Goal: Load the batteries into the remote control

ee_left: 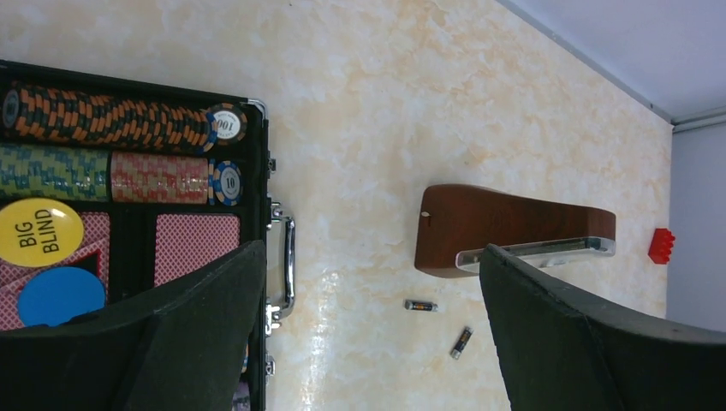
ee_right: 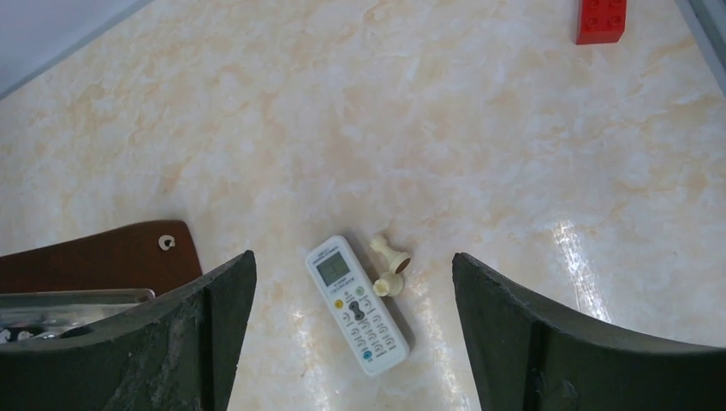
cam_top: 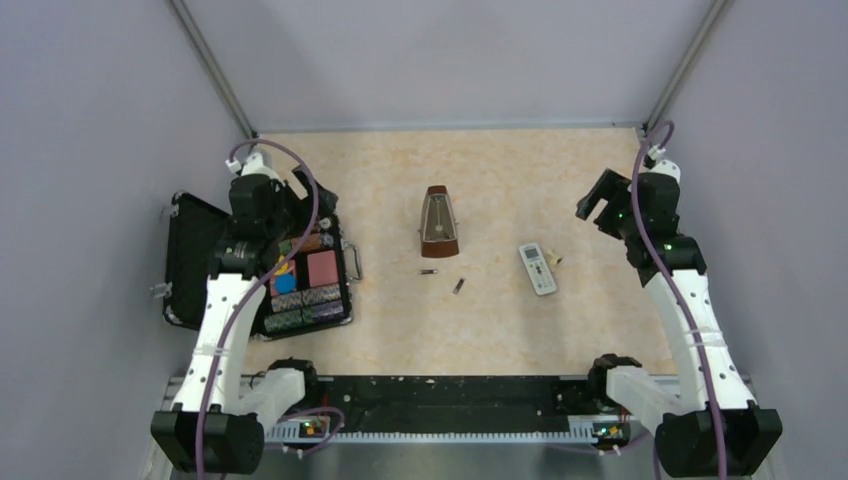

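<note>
Hovering above the poker case (ee_left: 128,214), my left gripper (ee_left: 368,265) hung released, grasping nothing. Two batteries lay on the desk (ee_left: 360,128) to its right and toward my bases, well apart from it: one battery (ee_left: 420,305) lay crosswise, the other battery (ee_left: 461,342) slanted, the two not touching. Further right lay the single remote control (ee_right: 357,305), buttons up, its long axis slanting away from my bases, to the left of my right gripper (ee_right: 353,257) and nearer my bases. That gripper was also released and empty, and clearly the nearer arm to it.
</note>
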Robot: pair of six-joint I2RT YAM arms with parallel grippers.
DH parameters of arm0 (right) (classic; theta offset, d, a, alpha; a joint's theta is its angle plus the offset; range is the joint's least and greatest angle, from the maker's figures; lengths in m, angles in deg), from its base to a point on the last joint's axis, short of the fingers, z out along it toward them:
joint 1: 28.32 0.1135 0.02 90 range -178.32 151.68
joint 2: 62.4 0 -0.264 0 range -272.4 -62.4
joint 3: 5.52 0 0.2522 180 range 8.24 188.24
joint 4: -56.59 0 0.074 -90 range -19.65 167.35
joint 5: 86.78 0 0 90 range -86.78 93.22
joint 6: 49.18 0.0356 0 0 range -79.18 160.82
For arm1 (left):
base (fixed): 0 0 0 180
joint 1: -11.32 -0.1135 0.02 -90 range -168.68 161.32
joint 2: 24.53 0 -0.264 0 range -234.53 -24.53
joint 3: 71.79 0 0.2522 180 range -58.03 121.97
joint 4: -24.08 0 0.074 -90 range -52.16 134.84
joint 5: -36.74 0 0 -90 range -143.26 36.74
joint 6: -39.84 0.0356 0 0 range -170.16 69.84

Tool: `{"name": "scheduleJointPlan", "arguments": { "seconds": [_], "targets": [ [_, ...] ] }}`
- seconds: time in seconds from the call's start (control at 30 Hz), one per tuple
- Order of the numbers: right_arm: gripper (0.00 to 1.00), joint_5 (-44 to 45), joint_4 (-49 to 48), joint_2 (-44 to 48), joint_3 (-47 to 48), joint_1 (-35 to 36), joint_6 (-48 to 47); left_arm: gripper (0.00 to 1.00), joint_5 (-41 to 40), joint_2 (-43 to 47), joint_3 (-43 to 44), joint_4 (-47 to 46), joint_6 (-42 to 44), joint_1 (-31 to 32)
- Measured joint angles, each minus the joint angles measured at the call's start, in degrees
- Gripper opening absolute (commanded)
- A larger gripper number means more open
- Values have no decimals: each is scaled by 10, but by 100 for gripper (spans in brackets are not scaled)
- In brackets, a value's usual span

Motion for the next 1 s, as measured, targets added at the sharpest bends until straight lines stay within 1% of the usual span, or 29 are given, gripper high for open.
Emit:
{"name": "scheduleJointPlan", "arguments": {
  "seconds": [0.13,0.27,0.4,0.6,0.67,0.8,1.0],
  "targets": [
    [92,-9,18,-12,0,0,-12,99,19,-1,-9,-12,-21,-1],
    [94,-35,34,-17,0,0,-29,99,57,-8,-43,-37,-49,-2],
    [94,-69,38,-14,-13,0,-42,99,85,-23,-77,-52,-64,-5],
    [92,-85,56,-13,-52,7,-41,99,109,-17,-102,-66,-53,-6],
    [91,-80,57,-17,-61,23,-37,99,117,-11,-102,-69,-46,-6],
    [89,-57,52,-45,-78,78,-21,99,153,3,-103,-83,-31,-6],
    [94,-14,33,-92,-119,147,6,99,186,28,-136,-125,-24,-6]
  ]
}}
